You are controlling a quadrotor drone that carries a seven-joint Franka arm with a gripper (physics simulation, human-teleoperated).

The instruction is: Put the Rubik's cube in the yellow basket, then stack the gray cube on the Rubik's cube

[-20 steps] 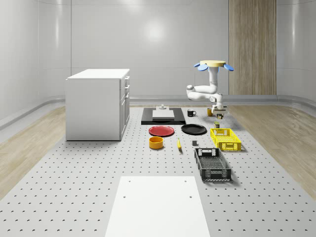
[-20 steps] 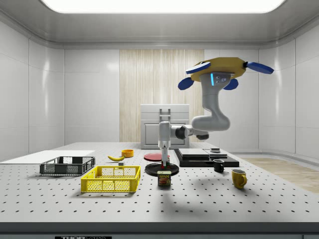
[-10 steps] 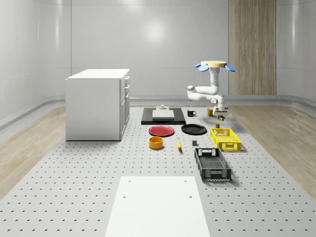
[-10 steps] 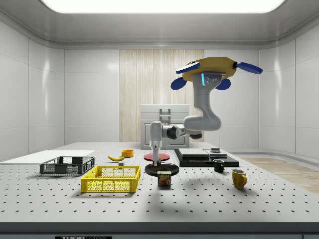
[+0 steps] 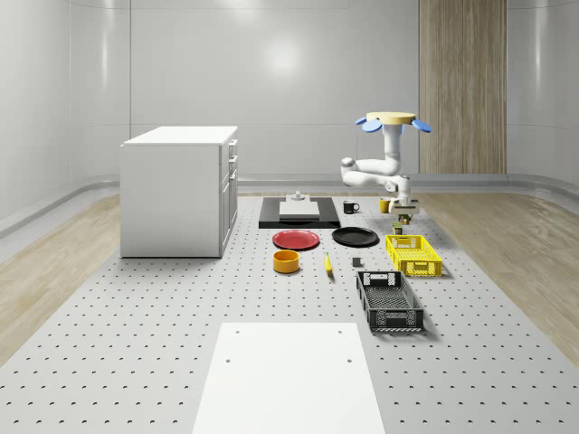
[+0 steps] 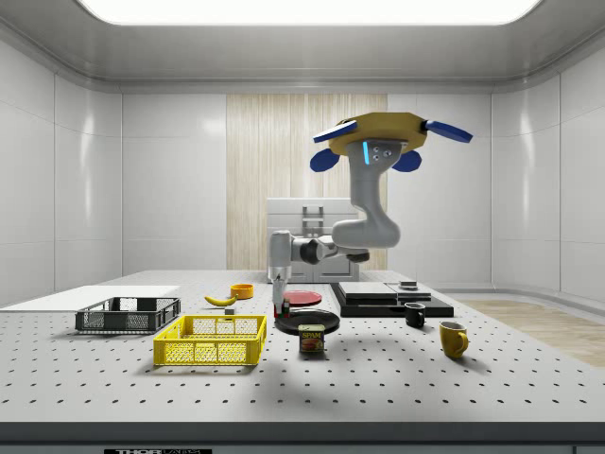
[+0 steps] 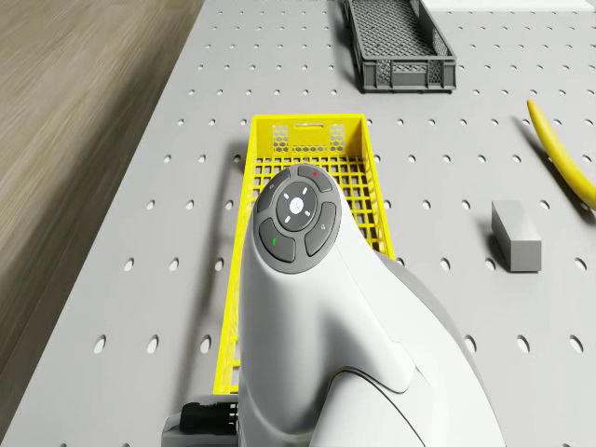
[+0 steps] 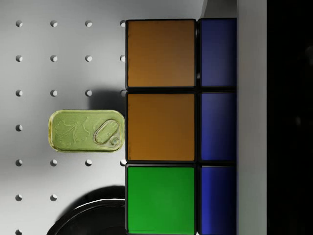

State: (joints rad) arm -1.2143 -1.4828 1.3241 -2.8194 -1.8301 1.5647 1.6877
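The robot arm (image 6: 383, 132) hovers beside the yellow basket (image 6: 211, 340), its pincer (image 6: 280, 305) grasping the Rubik's cube (image 8: 178, 127) above the worktop (image 6: 397, 378). Nothing is in the basket yet; the gray cube (image 7: 515, 236) waits.

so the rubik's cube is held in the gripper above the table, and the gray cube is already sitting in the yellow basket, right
Not quite. The Rubik's cube is held in the gripper above the table, but the gray cube is not in the yellow basket. The drone view shows it lying on the table beside the basket, apart from it, near the banana.
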